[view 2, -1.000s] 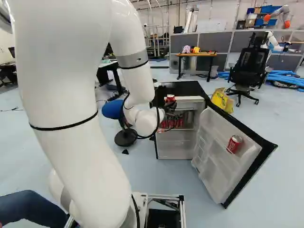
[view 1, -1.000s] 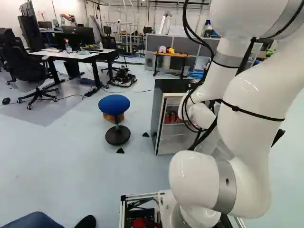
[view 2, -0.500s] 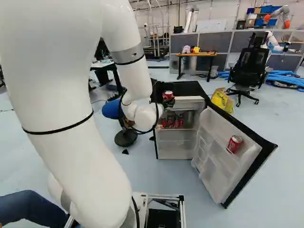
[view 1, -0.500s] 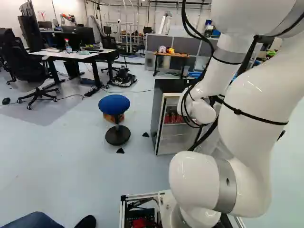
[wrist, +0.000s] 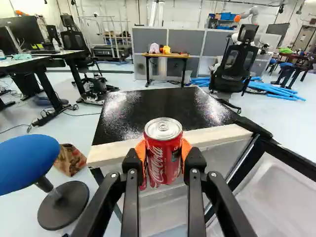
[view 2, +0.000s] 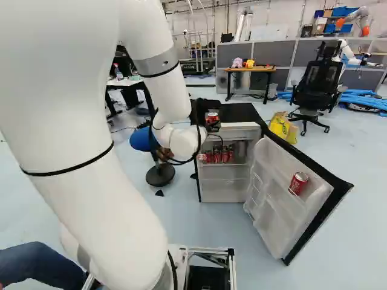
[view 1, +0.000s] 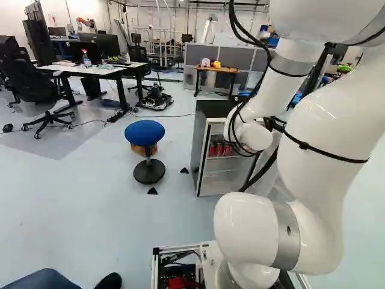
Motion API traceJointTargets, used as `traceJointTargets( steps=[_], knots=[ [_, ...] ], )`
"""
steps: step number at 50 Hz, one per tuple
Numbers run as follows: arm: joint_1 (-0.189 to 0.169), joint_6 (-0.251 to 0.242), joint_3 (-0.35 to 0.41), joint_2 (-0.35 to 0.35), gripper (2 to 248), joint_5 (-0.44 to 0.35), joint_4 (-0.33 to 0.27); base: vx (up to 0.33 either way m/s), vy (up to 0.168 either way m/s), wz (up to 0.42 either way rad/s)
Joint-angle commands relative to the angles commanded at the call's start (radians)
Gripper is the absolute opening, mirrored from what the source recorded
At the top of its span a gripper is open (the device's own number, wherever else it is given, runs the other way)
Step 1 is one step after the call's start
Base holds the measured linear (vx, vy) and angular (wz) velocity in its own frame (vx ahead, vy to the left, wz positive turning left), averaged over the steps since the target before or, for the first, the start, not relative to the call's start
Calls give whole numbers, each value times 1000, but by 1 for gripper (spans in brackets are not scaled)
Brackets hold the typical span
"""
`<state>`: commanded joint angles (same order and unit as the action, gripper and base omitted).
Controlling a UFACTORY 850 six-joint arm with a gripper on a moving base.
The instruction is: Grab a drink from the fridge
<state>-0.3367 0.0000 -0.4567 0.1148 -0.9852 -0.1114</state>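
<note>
A red can (wrist: 163,158) is gripped upright by the tool (view 2: 213,121), near the top front edge of the fridge (view 2: 242,113); whether the fridge is touched cannot be told. In the wrist view the can is seen clasped between the orange pads (wrist: 140,152), while in the left base view both are hidden by the arm (view 1: 316,126). The shelf cans (view 2: 224,155) inside the fridge are shown in both base views, but are mostly covered in the wrist view. The door can (view 2: 299,183) is shown only in the right base view, tilted against the inside of the open fridge door (view 2: 284,202); behind the fridge, a yellow bag (view 2: 283,128) is likewise seen in that view alone. Beside the fridge, away from its door, the stool (view 1: 144,132) is seen whole in the left base view and partly covered by the arm in the right one
</note>
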Motion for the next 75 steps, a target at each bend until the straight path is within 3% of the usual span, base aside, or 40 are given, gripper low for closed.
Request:
traceJointTargets(
  steps=[48, 75],
  knots=[
    [44, 0, -152, 26, 92, 108, 0, 0, 0, 0],
    [65, 0, -286, 132, 92, 151, 0, 0, 0, 0]
  ],
)
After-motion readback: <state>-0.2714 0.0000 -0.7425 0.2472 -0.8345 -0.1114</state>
